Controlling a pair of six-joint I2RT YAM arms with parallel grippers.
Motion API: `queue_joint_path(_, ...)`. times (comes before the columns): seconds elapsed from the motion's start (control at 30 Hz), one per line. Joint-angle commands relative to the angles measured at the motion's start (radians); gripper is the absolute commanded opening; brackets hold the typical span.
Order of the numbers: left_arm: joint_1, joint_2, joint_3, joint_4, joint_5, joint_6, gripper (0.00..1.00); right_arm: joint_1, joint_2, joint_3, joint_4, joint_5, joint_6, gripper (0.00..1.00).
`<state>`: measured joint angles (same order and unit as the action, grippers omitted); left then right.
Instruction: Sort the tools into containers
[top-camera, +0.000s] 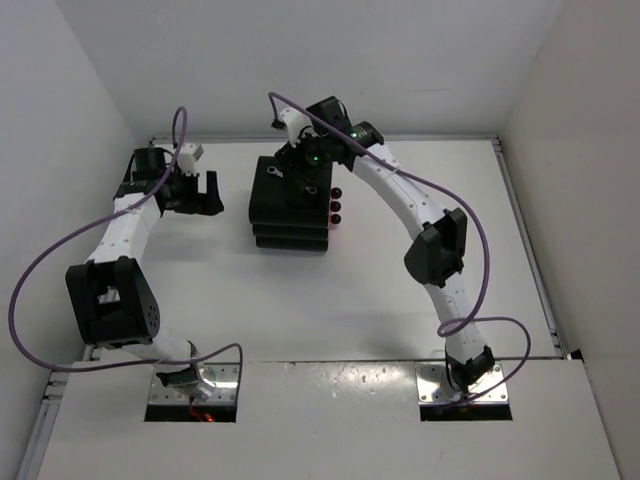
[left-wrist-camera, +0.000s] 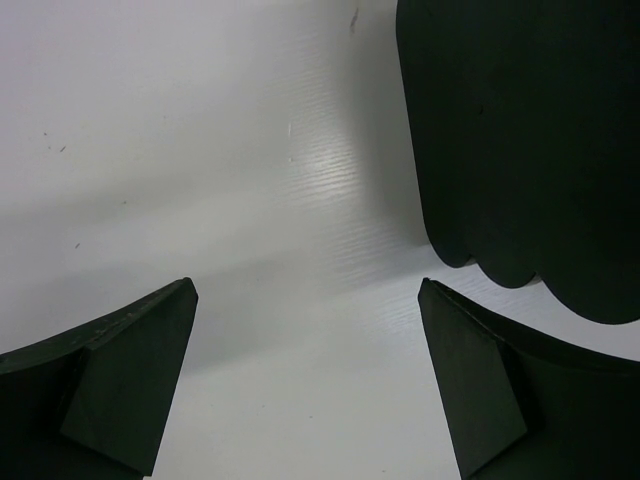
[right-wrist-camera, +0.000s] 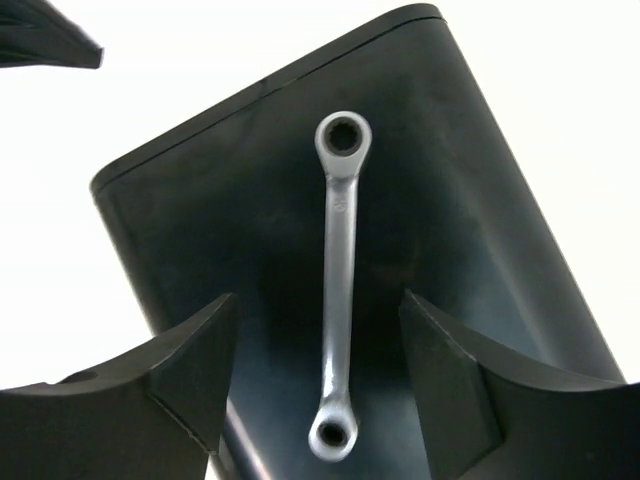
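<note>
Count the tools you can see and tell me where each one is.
1. A silver wrench lies flat on top of the black cabinet, directly beneath the open right gripper. Others may be hidden inside the cabinet.

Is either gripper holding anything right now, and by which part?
Nothing is held. The right gripper hangs open astride the silver wrench on the cabinet; the left gripper is open, empty.

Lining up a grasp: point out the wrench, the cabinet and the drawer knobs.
wrench (right-wrist-camera: 338, 290): right wrist view, mid-shaft.
cabinet (right-wrist-camera: 470, 200): right wrist view, bare top.
drawer knobs (top-camera: 336, 206): top view, middle knob.
</note>
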<state>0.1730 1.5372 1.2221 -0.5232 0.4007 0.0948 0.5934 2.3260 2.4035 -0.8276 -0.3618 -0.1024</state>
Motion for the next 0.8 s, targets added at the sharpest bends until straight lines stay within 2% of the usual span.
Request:
queue_joint_path(0.0,0.011,-0.058,0.051,0.029,0.027,-0.015,1.00,0.022,-0.174,-0.007,0.011,0.046,0.027,0.66)
queue_joint_path(0.13,0.011,-0.107,0.096,0.020,0.009,-0.033,1.00,0.007,-0.353,-0.072,0.084,0.179,0.056,0.70)
queue_joint_path(0.27,0.011,-0.160,0.108,0.009,-0.003,-0.046,1.00,-0.107,-0.532,-0.222,0.093,0.267,0.056,0.75)
queue_joint_path(0.33,0.011,-0.172,0.099,-0.011,-0.016,-0.056,1.00,-0.197,-0.633,-0.383,0.093,0.242,0.067,0.77)
queue_joint_path(0.37,0.020,-0.184,0.080,-0.011,-0.016,-0.066,1.00,-0.307,-0.664,-0.442,0.093,0.218,0.090,0.77)
queue_joint_path(0.43,0.020,-0.199,0.030,-0.011,-0.016,-0.066,1.00,-0.419,-0.718,-0.622,0.081,0.152,0.102,0.78)
queue_joint_path(0.47,0.020,-0.209,0.011,-0.011,-0.016,-0.066,1.00,-0.497,-0.784,-0.770,0.081,0.152,0.093,0.78)
queue_joint_path(0.53,0.031,-0.241,-0.051,0.002,-0.028,-0.066,1.00,-0.564,-0.870,-0.939,0.178,0.141,0.083,0.79)
queue_joint_path(0.57,0.031,-0.252,-0.074,0.012,-0.039,-0.075,1.00,-0.613,-0.907,-1.086,0.205,0.141,0.082,0.79)
queue_joint_path(0.67,0.040,-0.284,-0.137,0.054,-0.088,-0.075,1.00,-0.688,-1.017,-1.298,0.275,0.113,0.096,0.79)
queue_joint_path(0.77,0.049,-0.295,-0.138,0.054,-0.120,-0.061,1.00,-0.724,-1.070,-1.397,0.297,0.061,0.096,0.79)
